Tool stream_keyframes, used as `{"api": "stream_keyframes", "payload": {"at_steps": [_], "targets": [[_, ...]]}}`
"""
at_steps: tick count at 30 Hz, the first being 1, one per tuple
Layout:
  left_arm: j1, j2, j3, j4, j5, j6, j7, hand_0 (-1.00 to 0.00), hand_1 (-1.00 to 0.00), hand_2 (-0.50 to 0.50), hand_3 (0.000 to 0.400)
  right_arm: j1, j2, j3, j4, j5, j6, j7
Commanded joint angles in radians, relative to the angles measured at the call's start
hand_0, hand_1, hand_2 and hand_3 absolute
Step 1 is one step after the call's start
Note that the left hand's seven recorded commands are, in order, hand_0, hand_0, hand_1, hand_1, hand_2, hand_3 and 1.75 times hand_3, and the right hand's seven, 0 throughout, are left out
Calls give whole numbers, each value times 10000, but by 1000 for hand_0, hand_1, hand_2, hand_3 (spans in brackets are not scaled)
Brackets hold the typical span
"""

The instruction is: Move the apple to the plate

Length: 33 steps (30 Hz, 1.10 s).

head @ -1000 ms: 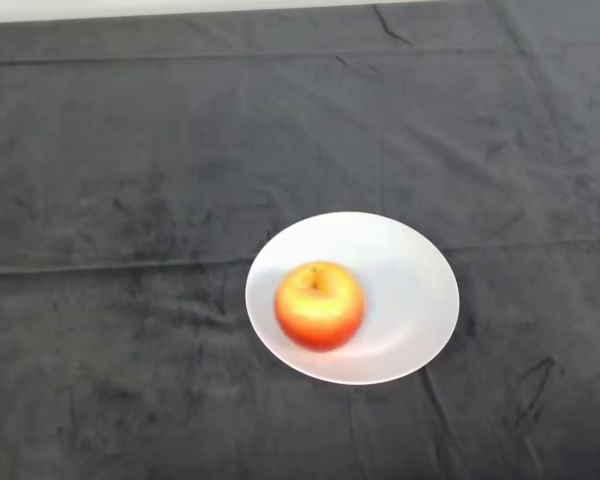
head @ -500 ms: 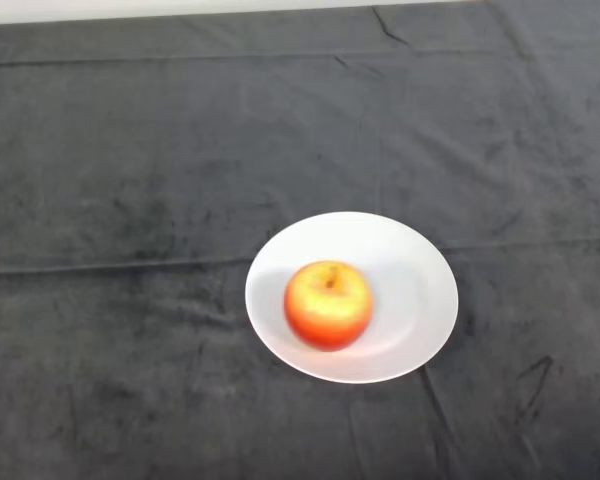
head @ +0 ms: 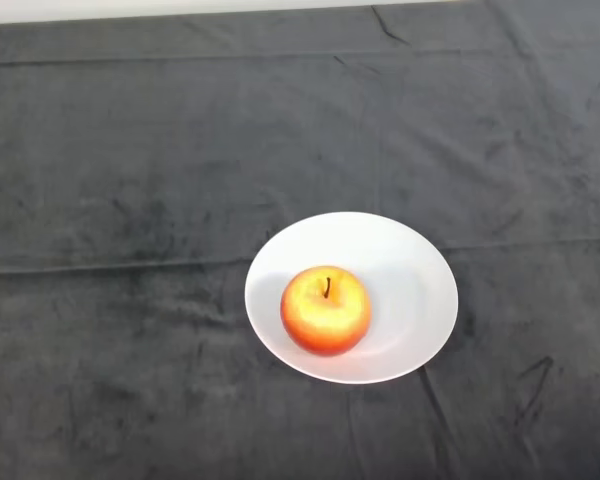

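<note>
- The apple (head: pixel 326 310) is sitting on the white plate (head: pixel 415 290), left of the plate's middle and nearer to its left rim than to its right rim.
- The apple is standing upright, with its short dark stem pointing up and a yellow patch around the stem, while its lower sides are looking red-orange.
- The plate is lying flat on the dark cloth (head: pixel 130 180) that is covering the table, a little to the right of the table's middle and toward its near edge.
- The cloth is showing some folds and creases that are running across the table, but none of them is lifting the plate.
- No part of the robot is showing in the head view, so I cannot tell whether the hand is released, clenched or grasping anything.
- Judging from how things are lying, the apple is already resting where the task is asking, and the placing step is looking finished.
- To do this last step well, the arm should be staying away from the plate, because a touch on the rim could be tipping it and rolling the apple.
- The apple is round and is sitting off the middle, so it could roll toward the left rim if the table is being shaken.
</note>
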Motion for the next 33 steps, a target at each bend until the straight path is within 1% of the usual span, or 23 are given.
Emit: {"api": "stream_keyframes", "payload": {"at_steps": [1, 33], "targets": [[-563, 247, 466, 372, 82, -140, -32, 0, 0, 0, 0, -467, -184, 113, -331, 36, -35, 139], [-646, 198, 565, 631, 143, -200, -345, 0, 0, 0, 0, -467, -184, 113, -330, 36, -35, 138]]}}
